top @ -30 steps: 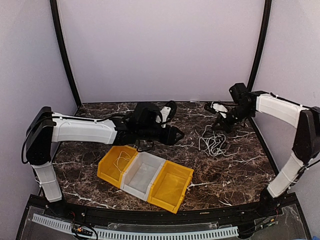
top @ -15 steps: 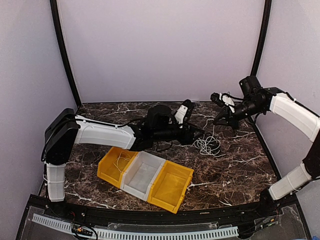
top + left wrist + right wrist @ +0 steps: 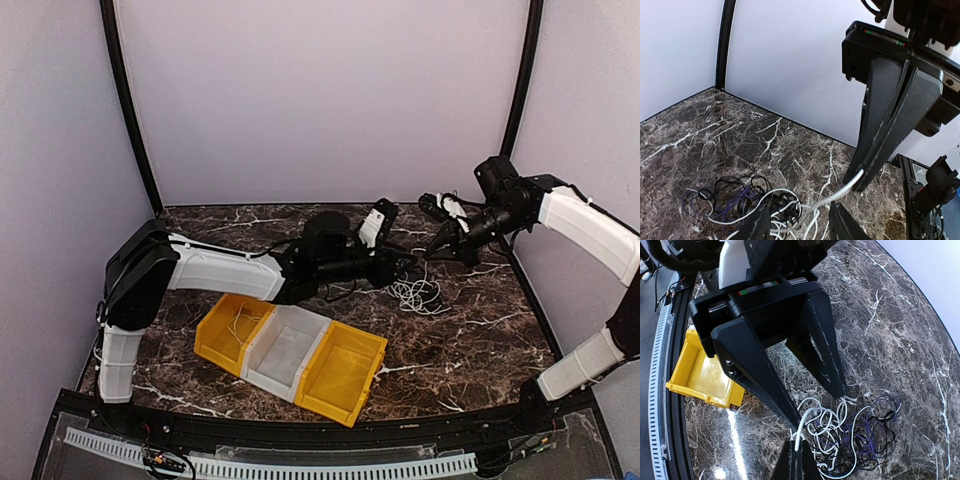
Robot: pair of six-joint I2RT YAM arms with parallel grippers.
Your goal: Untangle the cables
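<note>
The cables [image 3: 418, 292] lie as a small tangle of white, black and purple cords on the marble table, right of centre. My right gripper [image 3: 799, 456] hangs well above them, shut on one white cable [image 3: 803, 426] that rises out of the tangle. That same gripper [image 3: 860, 183] shows in the left wrist view pinching the white strand [image 3: 837, 195]. My left gripper [image 3: 799, 226] is high over the tangle's edge [image 3: 735, 202], jaws apart, with white loops between the fingers. In the top view the left gripper [image 3: 408, 262] and right gripper [image 3: 433, 253] nearly meet.
Three bins stand in a slanted row in front of the arms: a yellow bin [image 3: 232, 330] holding a thin white cord, a clear one [image 3: 285, 350] and another yellow one [image 3: 343, 372]. The enclosure's back wall and black corner posts [image 3: 520, 80] close off the table.
My left arm has reached right from above the bins to the tangle, and its jaws have narrowed. My right gripper rose higher with the white cable, then shifted slightly left.
</note>
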